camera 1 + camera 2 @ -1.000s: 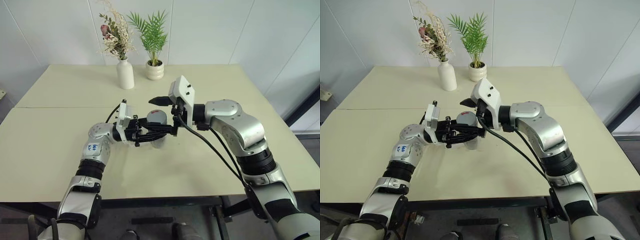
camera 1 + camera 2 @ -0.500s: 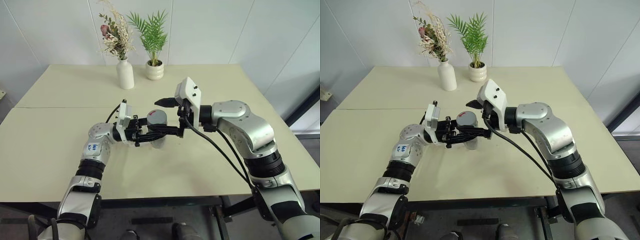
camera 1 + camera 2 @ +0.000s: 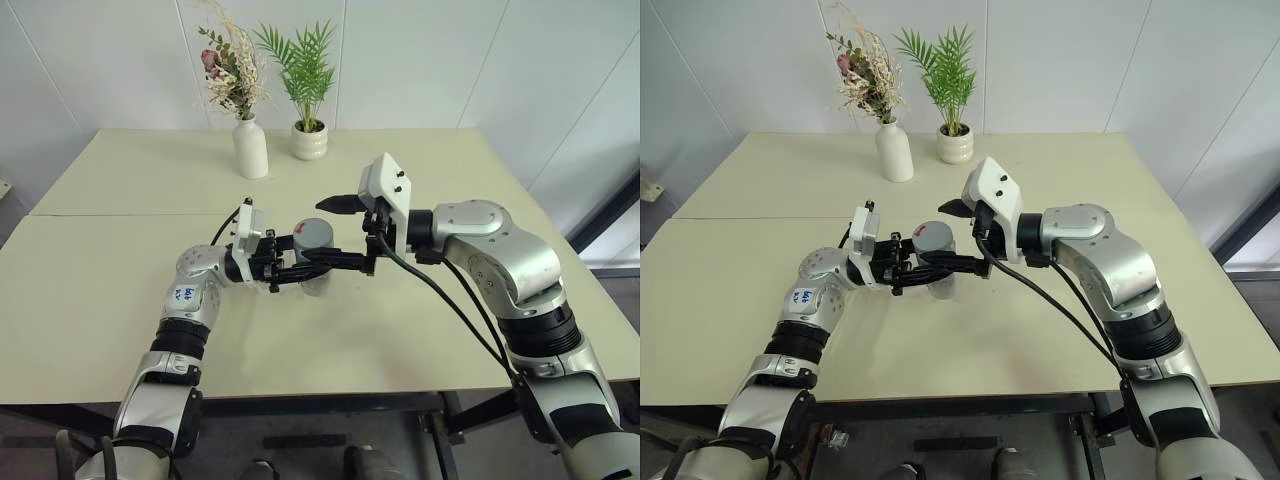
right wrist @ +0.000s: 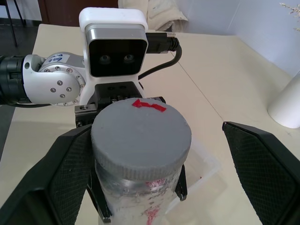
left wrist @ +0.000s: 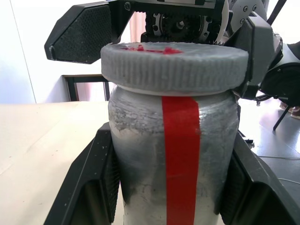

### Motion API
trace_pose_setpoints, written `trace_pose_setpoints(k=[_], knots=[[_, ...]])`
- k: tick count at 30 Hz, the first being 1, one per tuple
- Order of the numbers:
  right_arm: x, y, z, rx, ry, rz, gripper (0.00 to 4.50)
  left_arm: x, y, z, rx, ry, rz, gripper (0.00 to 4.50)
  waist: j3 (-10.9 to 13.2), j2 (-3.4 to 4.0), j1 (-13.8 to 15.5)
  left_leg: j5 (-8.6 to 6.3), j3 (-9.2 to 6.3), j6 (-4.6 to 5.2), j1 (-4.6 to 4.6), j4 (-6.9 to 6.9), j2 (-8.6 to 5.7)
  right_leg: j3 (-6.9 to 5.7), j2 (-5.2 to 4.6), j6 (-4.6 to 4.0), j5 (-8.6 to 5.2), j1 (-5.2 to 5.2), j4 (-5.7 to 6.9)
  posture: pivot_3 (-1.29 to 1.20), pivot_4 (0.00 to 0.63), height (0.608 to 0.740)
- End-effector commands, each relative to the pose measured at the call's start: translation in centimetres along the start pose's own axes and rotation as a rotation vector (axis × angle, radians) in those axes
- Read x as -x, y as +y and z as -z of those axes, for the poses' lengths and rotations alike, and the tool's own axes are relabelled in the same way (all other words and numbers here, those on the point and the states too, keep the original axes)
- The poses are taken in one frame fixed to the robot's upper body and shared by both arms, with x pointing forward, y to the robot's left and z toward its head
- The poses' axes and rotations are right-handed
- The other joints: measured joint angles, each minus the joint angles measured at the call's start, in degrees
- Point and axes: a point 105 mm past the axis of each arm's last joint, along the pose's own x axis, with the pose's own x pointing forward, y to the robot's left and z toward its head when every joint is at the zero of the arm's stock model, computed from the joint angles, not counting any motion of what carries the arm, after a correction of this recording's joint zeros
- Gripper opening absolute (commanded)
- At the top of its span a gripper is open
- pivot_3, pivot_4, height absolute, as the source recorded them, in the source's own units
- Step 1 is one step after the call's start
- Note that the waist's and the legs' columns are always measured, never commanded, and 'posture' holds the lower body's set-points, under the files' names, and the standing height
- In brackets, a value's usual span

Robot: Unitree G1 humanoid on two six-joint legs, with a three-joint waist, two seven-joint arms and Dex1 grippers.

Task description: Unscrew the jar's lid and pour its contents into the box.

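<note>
The left end effector (image 3: 300,271) is clenched around the jar (image 3: 316,252), holding it upright just above the counter (image 3: 120,290), near the counter's middle. Its two black fingers (image 5: 89,187) press the jar's silver-grey sides on either side of the red stripe. The lid (image 4: 140,138) sits on the jar, grey and ribbed, with a red mark on top. The right end effector (image 3: 338,232) is released: its jaws stand wide apart, one fingertip at about 1 o'clock from the lid, the other at about 7 o'clock across the jar's near side, neither touching the lid. The box (image 4: 200,165), a clear tray, lies on the counter directly under the jar. At 11 o'clock from the jar stand a white vase (image 3: 250,148) of dried flowers and, just beside it, a potted plant (image 3: 309,140).
</note>
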Motion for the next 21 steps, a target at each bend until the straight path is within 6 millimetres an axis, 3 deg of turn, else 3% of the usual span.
trace_pose_setpoints(k=[1,21], knots=[[1.6,-1.3,-1.1,0.034,-0.022,0.075,4.48,0.4,-0.3,-1.0,-0.052,0.000,0.021,2.24,0.00,0.00,-0.01,0.00,0.00,0.00,0.00,0.00,0.00,0.00,0.00,0.00,0.00,0.00,0.00,0.00,0.150,0.740],[3.4,-1.7,0.0,0.034,0.039,0.116,4.48,0.8,-0.3,-0.9,-0.055,0.012,0.009,2.24,0.00,0.00,0.03,0.00,0.00,0.00,0.00,0.00,0.00,0.00,0.00,-0.01,0.00,0.00,-0.01,0.00,0.150,0.740]])
